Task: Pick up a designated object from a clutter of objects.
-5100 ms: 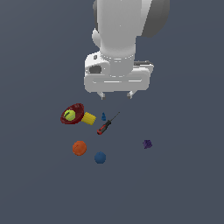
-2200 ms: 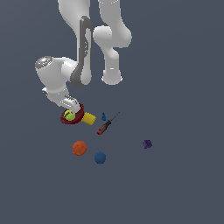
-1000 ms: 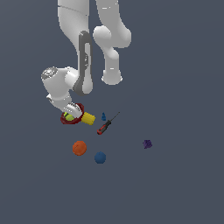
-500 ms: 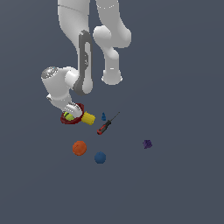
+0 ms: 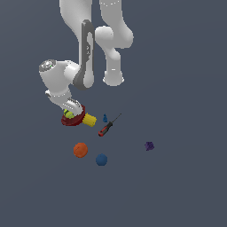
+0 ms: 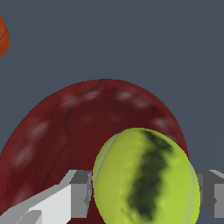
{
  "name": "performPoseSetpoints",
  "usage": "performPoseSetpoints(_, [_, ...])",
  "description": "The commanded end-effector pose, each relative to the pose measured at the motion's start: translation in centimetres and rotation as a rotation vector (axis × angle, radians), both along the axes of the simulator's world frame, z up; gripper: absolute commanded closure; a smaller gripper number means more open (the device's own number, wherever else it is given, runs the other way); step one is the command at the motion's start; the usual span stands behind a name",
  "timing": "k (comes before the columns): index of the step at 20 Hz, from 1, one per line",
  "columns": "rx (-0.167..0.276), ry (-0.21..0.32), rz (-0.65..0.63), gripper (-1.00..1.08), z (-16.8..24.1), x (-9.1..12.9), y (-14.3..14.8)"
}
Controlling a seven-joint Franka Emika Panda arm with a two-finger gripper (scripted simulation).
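The yellow-green ball with a dark seam (image 5: 68, 114) is in the dark red bowl (image 5: 74, 121) at the exterior view's left. My gripper (image 5: 70, 111) reaches down into the bowl from above. In the wrist view the ball (image 6: 146, 177) fills the gap between my grey fingers (image 6: 81, 192), and both pads touch its sides. The bowl (image 6: 65, 135) lies right beneath it. The ball is off the bowl's floor.
A yellow cylinder (image 5: 89, 119) lies against the bowl. A small blue piece (image 5: 105, 118) and a red-and-black screwdriver (image 5: 106, 127) lie beside it. An orange ball (image 5: 80, 150), a blue ball (image 5: 101, 159) and a purple piece (image 5: 150, 145) lie nearer the camera.
Over five seconds the arm swung from above the middle down to the bowl. In the last second the gripper has begun to rise, and the ball has moved up with it.
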State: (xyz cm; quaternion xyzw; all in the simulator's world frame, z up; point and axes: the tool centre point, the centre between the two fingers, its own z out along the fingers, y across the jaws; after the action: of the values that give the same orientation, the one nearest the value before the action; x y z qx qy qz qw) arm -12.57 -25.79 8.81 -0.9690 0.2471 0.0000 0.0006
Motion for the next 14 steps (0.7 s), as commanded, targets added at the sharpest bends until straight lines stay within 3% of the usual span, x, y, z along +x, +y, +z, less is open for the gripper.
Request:
performPoseSetpoints(1, [-0.001,-0.002,0.000,1.08,1.6,-0.1,0.1])
performPoseSetpoints(14, [-0.005,0.001,-0.002,1.08,13.2,-1.3,1.1])
